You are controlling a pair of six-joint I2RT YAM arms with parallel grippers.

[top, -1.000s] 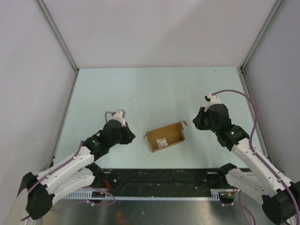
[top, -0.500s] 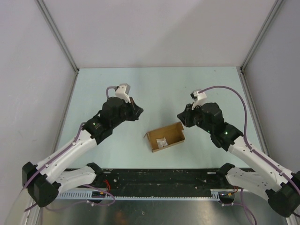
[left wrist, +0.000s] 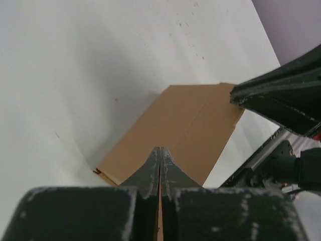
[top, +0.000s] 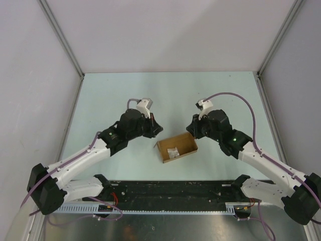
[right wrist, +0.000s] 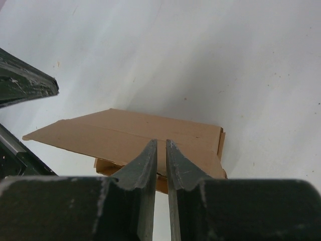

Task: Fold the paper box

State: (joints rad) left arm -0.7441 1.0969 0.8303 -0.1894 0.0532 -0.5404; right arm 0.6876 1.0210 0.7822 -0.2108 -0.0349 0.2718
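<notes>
Item under inspection: a small oblong carton of plain brown kraft cardboard, the paper box (top: 183,144). It lies on the pale table (top: 165,95) at about 5 o'clock of the table's centre, long axis skewed. Its top is open, and a small white paper wad (top: 173,152) lies inside. Both wrist views show a flat brown panel with one straight crease.

The left arm reaches in well above the table. The left gripper (top: 159,128) sits at 10 o'clock of the box, its fingers pressed fully together, holding nothing.

The right arm mirrors it. The right gripper (top: 190,131) is at 1 o'clock, over the box's far right corner. Its fingers are parted by a thin slit with nothing visible between. Contact with the cardboard cannot be determined.
</notes>
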